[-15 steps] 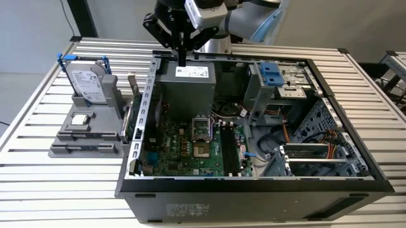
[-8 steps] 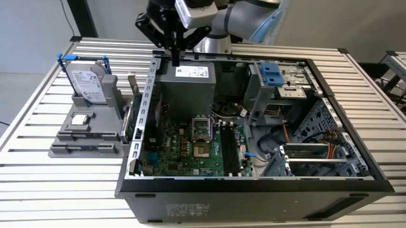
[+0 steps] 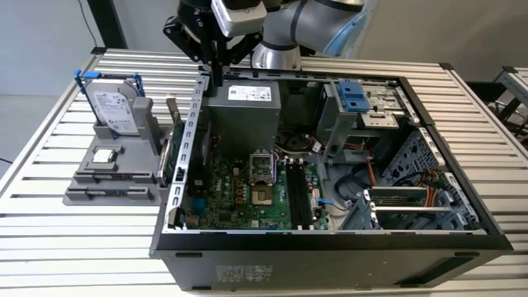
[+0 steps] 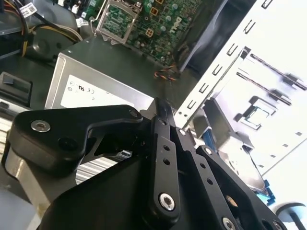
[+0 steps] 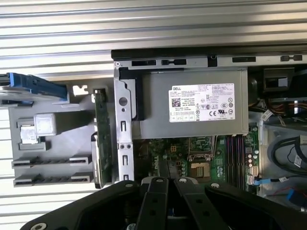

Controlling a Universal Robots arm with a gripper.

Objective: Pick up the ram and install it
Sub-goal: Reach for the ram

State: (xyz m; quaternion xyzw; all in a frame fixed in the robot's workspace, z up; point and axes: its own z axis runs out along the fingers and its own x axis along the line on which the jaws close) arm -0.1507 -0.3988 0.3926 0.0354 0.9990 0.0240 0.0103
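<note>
Gripper [image 3: 216, 74] clenched and empty over the case wall [image 3: 191, 124], you're pre-grasp: reaching the ram [image 5: 100, 134] likely needs opened jaws.

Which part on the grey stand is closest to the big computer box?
The expansion card, the green board standing on edge right beside the case wall. The silver hard drive and the small square processor chip sit farther away.
</note>
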